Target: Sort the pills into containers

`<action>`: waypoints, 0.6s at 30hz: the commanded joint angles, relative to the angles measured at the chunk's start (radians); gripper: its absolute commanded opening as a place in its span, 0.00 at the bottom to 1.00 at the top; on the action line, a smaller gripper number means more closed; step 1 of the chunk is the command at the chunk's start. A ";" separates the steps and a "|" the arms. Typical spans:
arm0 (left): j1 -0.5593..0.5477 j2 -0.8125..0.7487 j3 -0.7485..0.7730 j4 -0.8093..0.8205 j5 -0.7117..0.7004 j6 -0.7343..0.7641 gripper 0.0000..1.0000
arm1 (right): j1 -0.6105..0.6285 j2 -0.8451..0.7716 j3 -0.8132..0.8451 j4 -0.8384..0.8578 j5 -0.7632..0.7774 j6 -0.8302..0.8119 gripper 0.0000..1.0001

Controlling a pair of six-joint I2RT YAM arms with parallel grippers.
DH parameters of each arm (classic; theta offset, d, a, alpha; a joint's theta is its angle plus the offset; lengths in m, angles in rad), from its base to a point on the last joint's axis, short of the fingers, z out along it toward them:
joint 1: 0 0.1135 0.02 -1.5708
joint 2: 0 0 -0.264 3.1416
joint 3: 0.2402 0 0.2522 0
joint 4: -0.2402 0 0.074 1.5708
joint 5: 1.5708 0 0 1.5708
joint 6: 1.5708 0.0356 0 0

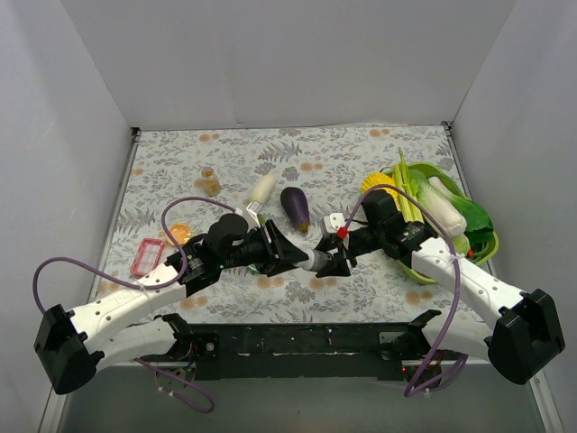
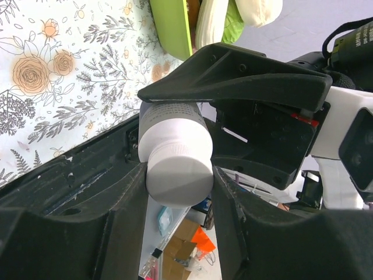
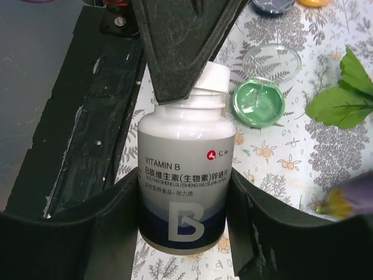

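A white Vitamin B pill bottle [image 1: 313, 260] is held level between both grippers above the table's front middle. My left gripper [image 2: 178, 192] is shut on its white cap [image 2: 178, 178]. My right gripper [image 3: 185, 216] is shut on the bottle's body [image 3: 186, 181]. The cap is still on the bottle. A green dish [image 3: 258, 102] lies on the cloth just beyond the bottle, with a clear dish [image 3: 272, 58] behind it and a blue dish [image 3: 271, 4] at the top edge. An orange dish [image 1: 178, 233] lies to the left. No loose pills show.
A lime-green tray [image 1: 476, 236] of vegetables stands at the right. An eggplant [image 1: 295, 207] and a white radish [image 1: 261, 189] lie behind the grippers. A pink-red box [image 1: 147, 256] lies at the left. A green leaf [image 3: 344, 99] lies by the dishes.
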 commanded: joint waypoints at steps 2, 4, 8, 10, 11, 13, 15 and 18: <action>0.034 -0.111 -0.017 0.006 0.053 -0.015 0.20 | -0.013 -0.016 -0.014 0.002 0.037 0.000 0.01; 0.038 -0.118 -0.022 0.000 0.064 -0.004 0.20 | -0.015 -0.014 -0.016 0.002 0.034 0.000 0.01; 0.049 -0.118 -0.046 0.023 0.099 -0.017 0.18 | -0.016 -0.013 -0.014 0.002 0.031 0.000 0.01; 0.053 -0.115 -0.074 0.066 0.121 -0.045 0.17 | -0.015 -0.013 -0.013 0.000 0.029 0.002 0.01; 0.057 -0.106 -0.083 0.086 0.147 -0.079 0.15 | -0.015 -0.013 -0.016 0.002 0.031 0.002 0.01; 0.061 -0.102 -0.094 0.126 0.162 -0.091 0.14 | -0.016 -0.016 -0.017 0.002 0.031 0.000 0.01; 0.072 -0.112 -0.075 0.077 0.141 -0.030 0.14 | -0.015 -0.021 -0.020 0.002 0.034 -0.001 0.01; 0.099 -0.158 -0.025 -0.038 0.084 0.138 0.14 | -0.019 -0.030 -0.028 0.003 0.029 -0.001 0.01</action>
